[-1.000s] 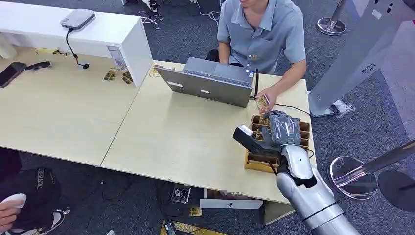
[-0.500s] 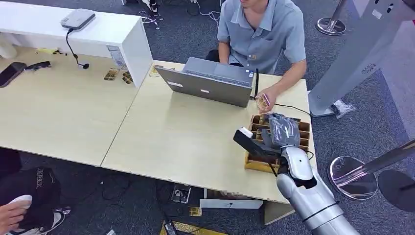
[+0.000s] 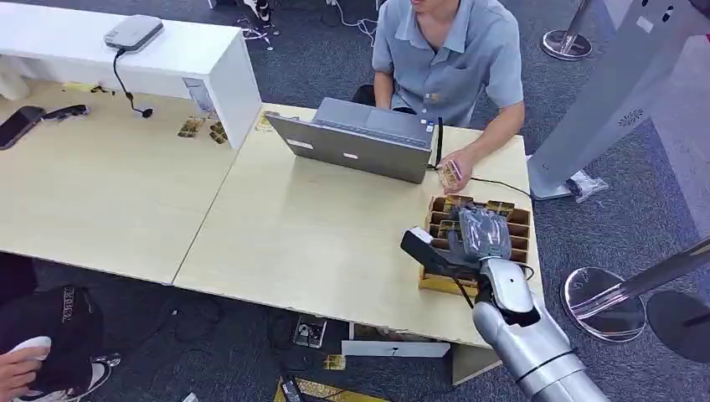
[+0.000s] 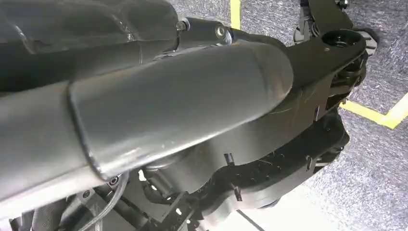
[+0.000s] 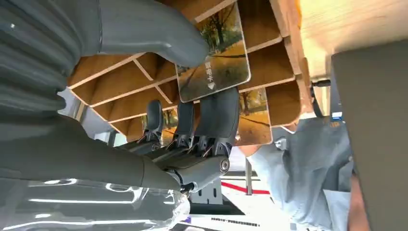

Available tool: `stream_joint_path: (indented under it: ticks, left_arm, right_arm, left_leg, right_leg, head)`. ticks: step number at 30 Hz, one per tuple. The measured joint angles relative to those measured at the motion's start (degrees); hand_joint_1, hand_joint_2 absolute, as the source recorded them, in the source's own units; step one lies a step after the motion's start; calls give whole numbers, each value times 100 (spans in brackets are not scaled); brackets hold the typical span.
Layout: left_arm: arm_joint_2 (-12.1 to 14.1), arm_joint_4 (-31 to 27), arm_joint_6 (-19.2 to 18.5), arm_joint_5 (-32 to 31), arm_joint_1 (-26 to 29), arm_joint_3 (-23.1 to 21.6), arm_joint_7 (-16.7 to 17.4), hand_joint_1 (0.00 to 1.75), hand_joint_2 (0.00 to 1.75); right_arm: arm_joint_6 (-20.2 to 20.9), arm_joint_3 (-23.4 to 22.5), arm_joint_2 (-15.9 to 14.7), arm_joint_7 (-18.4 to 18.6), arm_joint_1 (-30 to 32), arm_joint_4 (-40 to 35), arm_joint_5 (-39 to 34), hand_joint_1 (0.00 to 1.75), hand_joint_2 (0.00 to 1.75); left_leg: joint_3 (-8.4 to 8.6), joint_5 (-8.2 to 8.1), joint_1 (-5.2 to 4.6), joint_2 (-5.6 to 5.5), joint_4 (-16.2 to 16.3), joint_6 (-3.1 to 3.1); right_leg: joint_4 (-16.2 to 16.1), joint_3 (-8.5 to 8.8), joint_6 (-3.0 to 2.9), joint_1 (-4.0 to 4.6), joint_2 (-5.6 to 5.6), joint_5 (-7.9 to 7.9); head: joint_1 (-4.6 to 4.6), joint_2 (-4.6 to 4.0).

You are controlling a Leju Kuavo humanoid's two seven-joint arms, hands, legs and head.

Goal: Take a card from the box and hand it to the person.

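Note:
The wooden box (image 3: 437, 281) with several compartments of cards sits at the table's near right corner. My right hand (image 3: 481, 234) hovers over it, fingers pointing down into the compartments. In the right wrist view a card (image 5: 215, 61) with an autumn-tree picture is pinched between the thumb (image 5: 159, 33) and the dark fingers (image 5: 219, 115), standing partly out of the box (image 5: 279, 84). More cards (image 5: 254, 119) remain in the slots. The person (image 3: 448, 50) in a grey shirt sits across the table, one hand (image 3: 459, 163) holding another card near the box's far edge.
A grey open laptop (image 3: 356, 138) stands in front of the person, just beyond the box. A white counter (image 3: 159, 59) with a small device is at the far left. A black cable (image 3: 498, 184) runs past the box. A stanchion base (image 3: 603, 301) stands on the floor to the right.
My right hand has drawn slightly back toward me and lower over the box. The person's hand stays by the box.

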Motion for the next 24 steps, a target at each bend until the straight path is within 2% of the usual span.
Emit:
stream_joint_path:
  ticks: [1, 9, 10, 14, 15, 19, 24]
  left_arm:
    - [0, 0, 0, 0, 0, 0, 2, 0, 0]
    - [2, -13, -2, 0, 1, 0, 13, 0, 0]
    - [2, -13, -4, 0, 1, 0, 13, 0, 0]
    - [2, -15, -4, 0, 1, 0, 13, 0, 0]
    - [2, -15, -4, 0, 1, -2, 13, 0, 0]
    - [2, -17, -4, 0, 0, -4, 13, 0, 0]
    - [0, -28, -9, 0, 0, -7, 13, 0, 0]
  right_arm:
    - [-9, 0, 0, -4, 0, 15, 0, 96, 175]
    - [-61, 0, 0, -13, 2, 120, 0, 110, 175]
    - [-81, 0, 0, -13, 3, 120, 0, 122, 175]
    - [-153, -2, 0, -13, 8, 120, 0, 145, 175]
    - [-173, -4, 0, -11, 8, 120, 0, 145, 175]
    - [-262, -9, 0, 4, 10, 120, 18, 171, 175]
    - [-358, -17, 0, 28, 12, 120, 85, 171, 175]
  left_leg:
    - [0, 0, 0, 0, 0, 0]
    - [0, 0, 0, 0, 0, 0]
    - [0, 0, 0, 0, 0, 0]
    - [1, 0, 0, 0, 0, 0]
    - [1, 0, 0, 0, 0, 0]
    - [1, 0, 0, 0, 0, 0]
    - [1, 0, 0, 0, 0, 0]
  right_leg:
    - [0, 0, 0, 0, 0, 0]
    - [0, 0, 0, 0, 0, 0]
    - [0, 0, 0, 0, 0, 0]
    - [0, 0, 0, 0, 0, 0]
    - [0, 0, 0, 0, 0, 0]
    - [0, 0, 0, 0, 0, 0]
    - [0, 0, 0, 0, 0, 0]
  head:
    - [2, 0]
    - [2, 0]
    - [2, 0]
    - [2, 0]
    - [2, 0]
    - [0, 0]
    - [2, 0]
